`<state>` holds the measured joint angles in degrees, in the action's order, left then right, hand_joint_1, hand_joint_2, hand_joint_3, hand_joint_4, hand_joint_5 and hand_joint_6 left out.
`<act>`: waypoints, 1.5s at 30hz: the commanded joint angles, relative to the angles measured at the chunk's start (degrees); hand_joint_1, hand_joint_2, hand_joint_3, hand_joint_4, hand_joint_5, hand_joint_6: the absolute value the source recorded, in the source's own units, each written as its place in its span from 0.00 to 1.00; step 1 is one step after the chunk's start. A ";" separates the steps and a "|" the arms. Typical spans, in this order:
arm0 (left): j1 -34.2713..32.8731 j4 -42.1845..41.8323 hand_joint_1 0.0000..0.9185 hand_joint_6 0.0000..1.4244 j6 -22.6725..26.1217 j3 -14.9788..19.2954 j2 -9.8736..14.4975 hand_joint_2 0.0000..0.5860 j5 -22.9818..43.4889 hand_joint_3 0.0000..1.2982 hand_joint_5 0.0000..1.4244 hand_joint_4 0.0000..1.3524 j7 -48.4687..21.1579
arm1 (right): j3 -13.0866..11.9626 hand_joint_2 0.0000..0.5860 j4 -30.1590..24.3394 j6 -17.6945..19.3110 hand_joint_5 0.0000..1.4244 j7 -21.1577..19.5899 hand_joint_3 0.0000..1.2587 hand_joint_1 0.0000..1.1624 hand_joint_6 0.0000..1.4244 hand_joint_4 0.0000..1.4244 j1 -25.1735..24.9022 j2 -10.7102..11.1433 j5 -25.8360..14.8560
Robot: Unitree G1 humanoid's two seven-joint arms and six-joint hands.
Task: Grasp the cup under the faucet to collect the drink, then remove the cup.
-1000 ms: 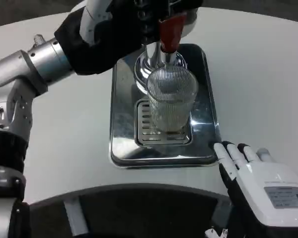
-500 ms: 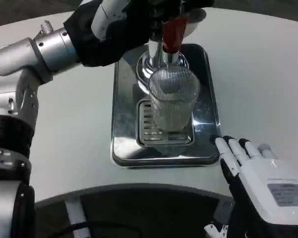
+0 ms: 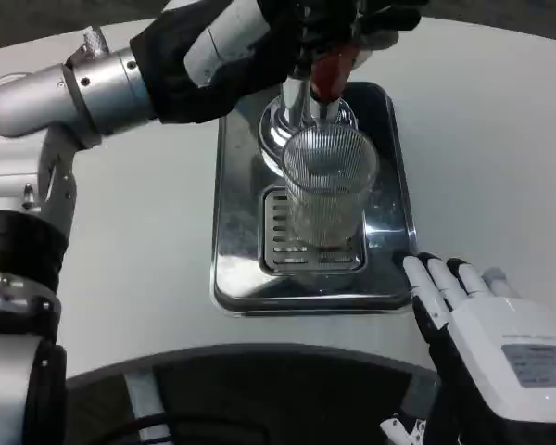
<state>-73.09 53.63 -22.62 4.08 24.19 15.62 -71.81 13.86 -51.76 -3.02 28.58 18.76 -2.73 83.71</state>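
Note:
A clear ribbed cup [image 3: 327,190] stands upright on the slotted grate of a steel drip tray [image 3: 236,250], right under the chrome faucet [image 3: 299,109]. The faucet's red lever [image 3: 331,71] hangs just above the cup's rim. My left hand [image 3: 329,20] reaches in from the upper left and is open at the top of the faucet by the lever; its fingers are partly cut off by the picture's edge. My right hand [image 3: 477,311] lies at the lower right with fingers straight and apart, holding nothing, its tips close to the tray's front right corner.
The tray sits in the middle of a round white table [image 3: 486,158]. The table's front edge [image 3: 259,348] curves just below the tray. My left forearm [image 3: 102,88] crosses the table's upper left.
My left arm has swung a little to the right and further over the faucet top. The cup and tray stand as before, and the right hand has barely moved.

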 commanded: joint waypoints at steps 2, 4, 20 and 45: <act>-0.74 0.83 0.00 0.00 -4.46 -2.66 -0.22 0.09 -2.85 0.02 0.03 0.00 -3.84 | -0.07 0.49 -0.45 -0.21 0.00 -0.76 0.00 0.66 0.00 0.00 0.98 -0.50 -0.49; -0.62 1.18 0.00 0.00 -5.92 -3.13 0.09 0.09 -3.45 0.02 0.03 0.00 -3.98 | -0.16 0.49 -0.47 -0.29 0.00 -0.73 0.00 0.66 0.00 0.00 0.93 -0.54 -0.70; -0.09 5.77 0.00 0.00 -15.10 -6.16 2.85 0.09 -7.94 0.02 0.03 0.00 -3.09 | -7.11 0.44 5.63 -4.46 0.00 -4.76 0.00 0.63 0.00 0.00 -7.16 0.11 -11.22; 1.95 8.82 0.00 0.00 -23.51 -9.70 6.43 0.10 -11.06 0.02 0.05 0.00 0.41 | -8.63 0.42 21.84 -8.61 0.00 -17.75 0.00 0.55 0.00 0.00 -19.00 3.92 -28.59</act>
<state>-74.90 60.40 -46.61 -3.32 29.44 8.89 -69.56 5.00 -31.52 -11.20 12.57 0.22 0.67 56.63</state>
